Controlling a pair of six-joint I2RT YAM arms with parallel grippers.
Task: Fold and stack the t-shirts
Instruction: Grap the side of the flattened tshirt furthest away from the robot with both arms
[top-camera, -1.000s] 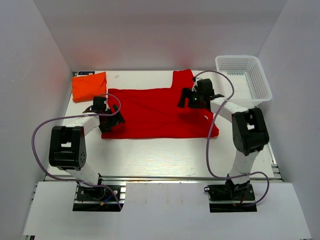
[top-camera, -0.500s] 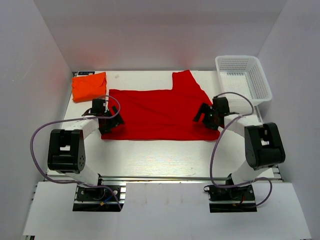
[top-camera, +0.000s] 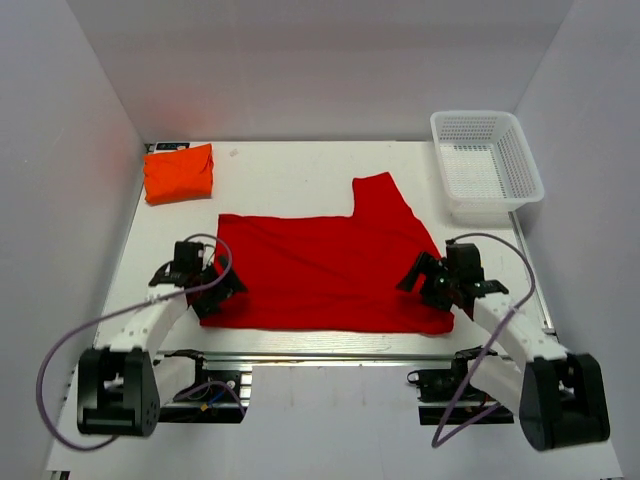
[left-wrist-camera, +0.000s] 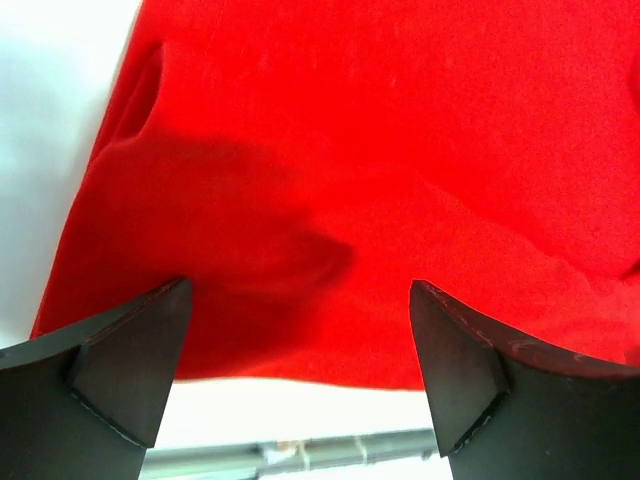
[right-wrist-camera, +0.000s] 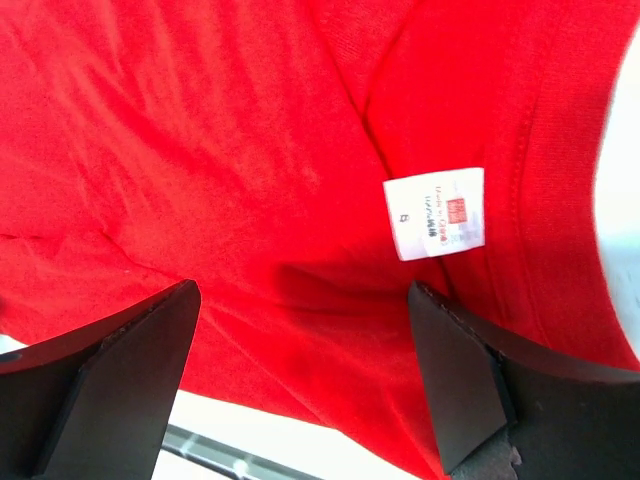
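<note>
The red t-shirt (top-camera: 320, 265) is seen spread flat on the white table (top-camera: 300, 165), close to its near edge, with one sleeve pointing toward the far side, right of centre. The orange t-shirt (top-camera: 178, 172) is found folded into a compact bundle at the far left corner of the table, well apart from the red one. A white mesh basket (top-camera: 487, 118) is set at the far right corner.

The left gripper (top-camera: 208, 292) is held low at the near left corner of the red t-shirt, and the right gripper (top-camera: 428, 285) at its near right corner.

In the left wrist view the fingers (left-wrist-camera: 130, 360) are spread wide. Red cloth fills the gap between them, a pale strip of table shows below the hem, and nothing is clamped.

In the right wrist view the fingers are likewise set wide apart, and the cloth seen between them is gently wrinkled. A white sewn label (right-wrist-camera: 435, 213) (printed in red and black, too small to be read) is seen just beside the curved neckline seam, toward the right of that view.

Whether any fingertip actually touches the cloth cannot be told from these views.
</note>
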